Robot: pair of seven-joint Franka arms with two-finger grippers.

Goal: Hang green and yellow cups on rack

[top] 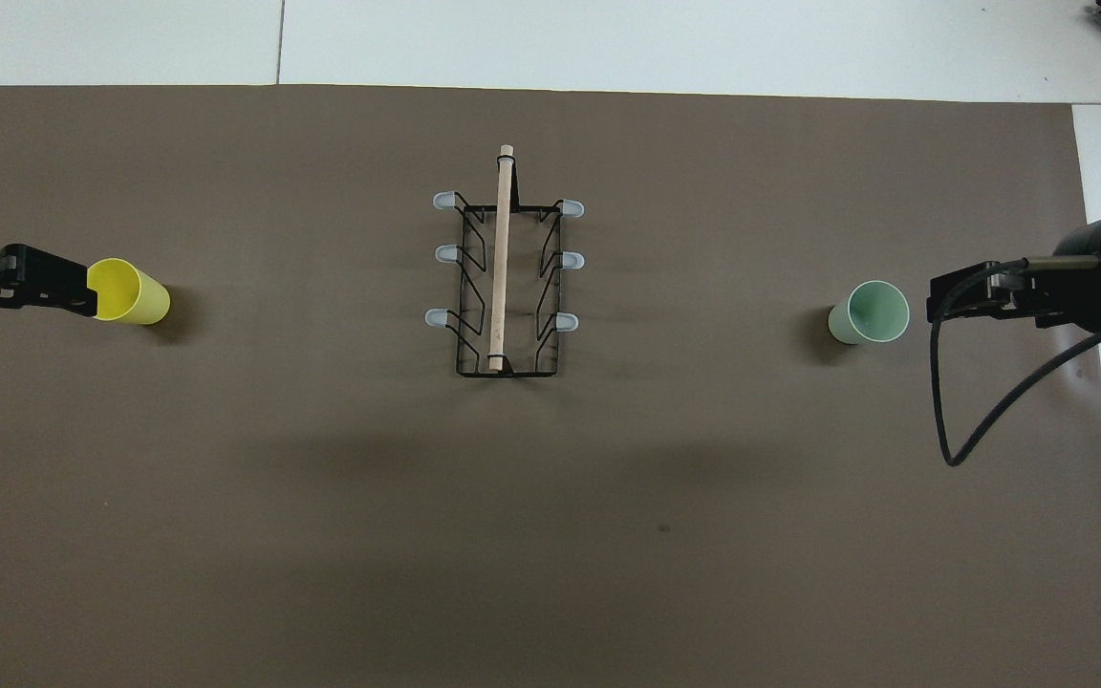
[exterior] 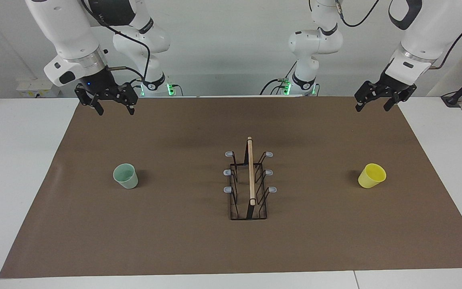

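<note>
Grippers hang with jaws spread apart: right gripper (exterior: 112, 107) and left gripper (exterior: 374, 102), each high over one side of the brown mat. Between them, green cup (exterior: 126, 176), rack (exterior: 249, 180) and yellow cup (exterior: 371, 175) stand well apart in a row, mid-mat. No writing is readable on them.

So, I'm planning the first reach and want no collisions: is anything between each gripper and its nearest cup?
Nothing visible. The left gripper hangs open near the yellow cup, the right gripper open near the green cup. Only bare brown mat lies from each cup to the rack.
</note>
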